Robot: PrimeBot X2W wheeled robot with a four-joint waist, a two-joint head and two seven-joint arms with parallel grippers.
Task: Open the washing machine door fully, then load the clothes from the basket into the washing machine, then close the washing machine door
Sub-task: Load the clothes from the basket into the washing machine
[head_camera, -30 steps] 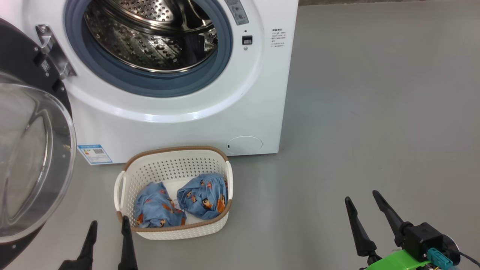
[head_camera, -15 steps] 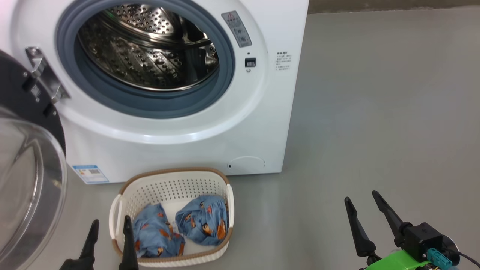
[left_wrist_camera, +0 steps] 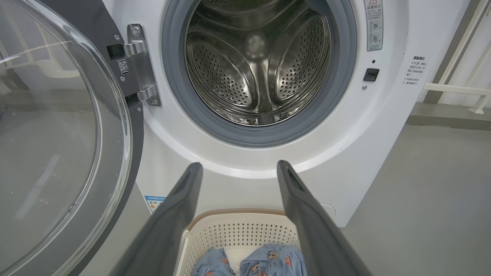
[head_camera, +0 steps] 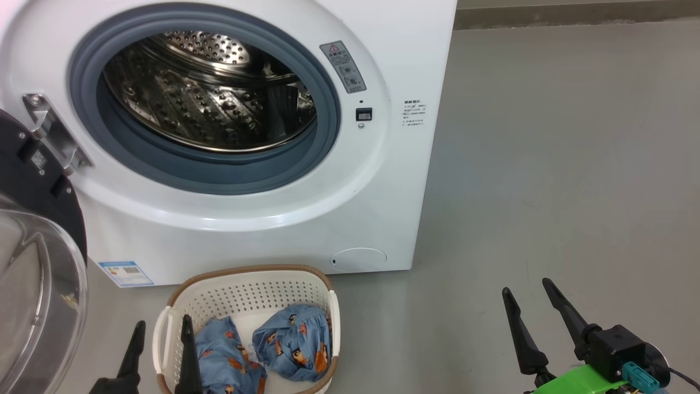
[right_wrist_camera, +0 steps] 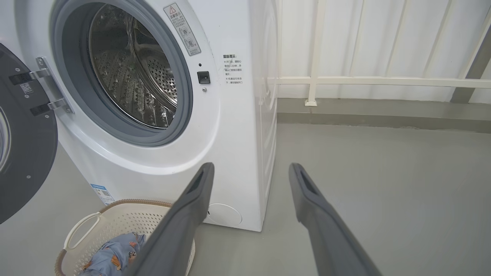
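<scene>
Now: both sets of fingers wide and empty, door open, clothes in the basket

The left fingers (head_camera: 187,355) stand spread wide with nothing between them. In the head view one tip overlaps the near left corner of the basket (head_camera: 246,272); whether it touches the rim cannot be told. In the left wrist view the left fingers (left_wrist_camera: 307,222) frame the basket's far wall, with blue fabric below them. The right fingers (head_camera: 522,334) are equally wide and empty, over bare grey floor (head_camera: 547,164), well apart from the basket on its right.

The clothes (head_camera: 295,342), two blue bundles printed with small orange-brown figures, lie side by side in the basket. The basket sits on the floor just in front of the washing machine (head_camera: 383,180), between its blue energy sticker (head_camera: 124,273) and its round flap (head_camera: 358,259).

Above, the grey gasket (head_camera: 328,126) rings the steel drum (head_camera: 208,104). The washing machine door (head_camera: 33,180) hangs open on the metal hinge (head_camera: 52,134) at the machine's left, its glass bowl bulging toward the camera.
</scene>
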